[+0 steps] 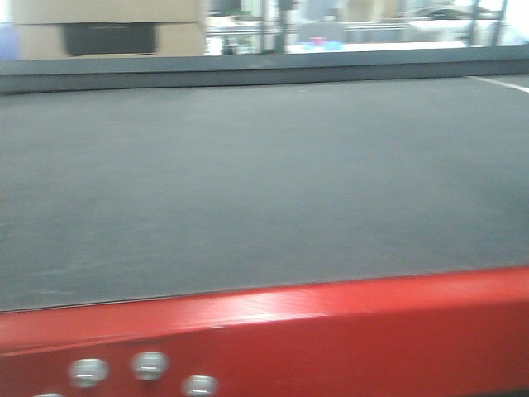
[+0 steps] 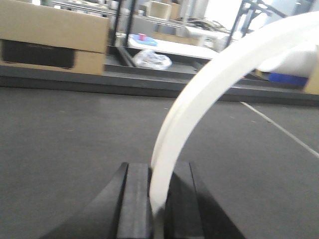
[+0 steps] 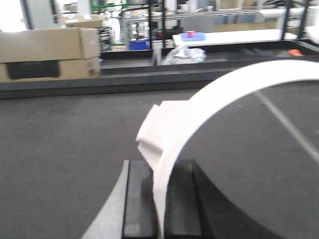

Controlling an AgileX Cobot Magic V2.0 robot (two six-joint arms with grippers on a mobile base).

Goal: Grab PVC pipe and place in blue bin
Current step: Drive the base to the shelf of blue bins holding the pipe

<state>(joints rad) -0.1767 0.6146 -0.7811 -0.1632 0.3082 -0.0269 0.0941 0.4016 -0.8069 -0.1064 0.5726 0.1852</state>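
Note:
Part of my own wrist is a white arc rising from between black fingers and curving up to the right. My left gripper (image 2: pixel 158 172) is shut above the dark mat. In the right wrist view a like part of my wrist arcs right from its blocky fitting (image 3: pixel 154 129), and my right gripper (image 3: pixel 160 169) is shut just below that fitting. Neither gripper nor the pipe shows in the front view. A blue shape (image 2: pixel 286 78) lies beyond the mat's far edge; I cannot tell if it is the blue bin.
A wide dark mat (image 1: pixel 248 182) has a red front frame (image 1: pixel 331 331) with silver bolts. A cardboard box (image 2: pixel 50 45) stands past the raised far rim on the left, with a crumpled plastic bag (image 2: pixel 152 59) beside it. A white line (image 2: pixel 279 129) crosses the mat at right.

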